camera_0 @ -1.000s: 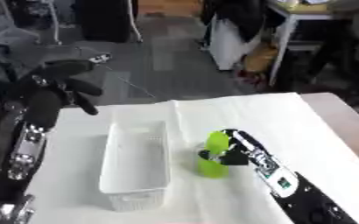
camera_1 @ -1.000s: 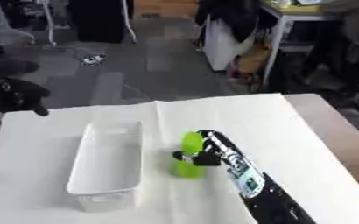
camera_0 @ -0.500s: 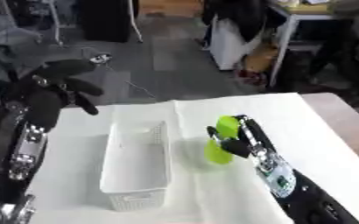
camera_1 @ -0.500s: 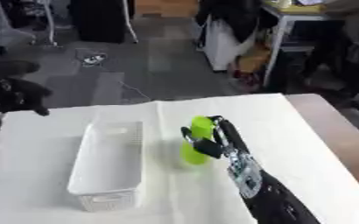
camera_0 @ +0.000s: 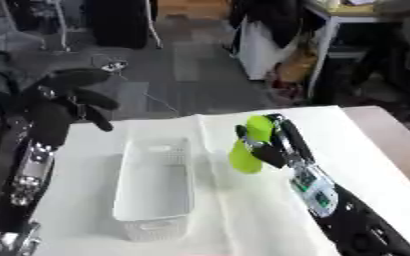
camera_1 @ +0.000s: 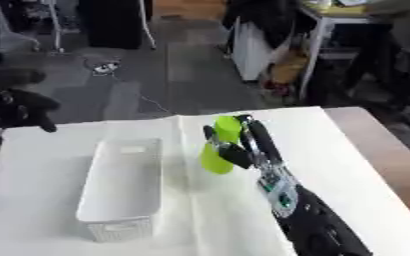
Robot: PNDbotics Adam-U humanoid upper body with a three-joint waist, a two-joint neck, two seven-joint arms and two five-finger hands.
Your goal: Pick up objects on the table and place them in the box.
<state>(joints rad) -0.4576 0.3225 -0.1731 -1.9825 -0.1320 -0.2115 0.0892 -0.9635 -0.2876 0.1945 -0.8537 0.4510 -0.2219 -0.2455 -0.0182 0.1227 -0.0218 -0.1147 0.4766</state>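
**Green cup held beside the box**

Writing or labels: I can read none on the green cup [camera_0: 247, 146] or on the white box [camera_0: 155, 186]. My right robot hand [camera_0: 274, 145] has its fingers curled round the cup, holding it clear of the white-covered bench [camera_0: 243, 220], just right of the box. The box lies lengthwise with nothing visible inside. My left robot hand [camera_0: 67, 97] hangs raised at the bench's far left, fingers loosely bent, holding nothing. Beyond the bench I see grey floor, a white table leg and dark clutter.
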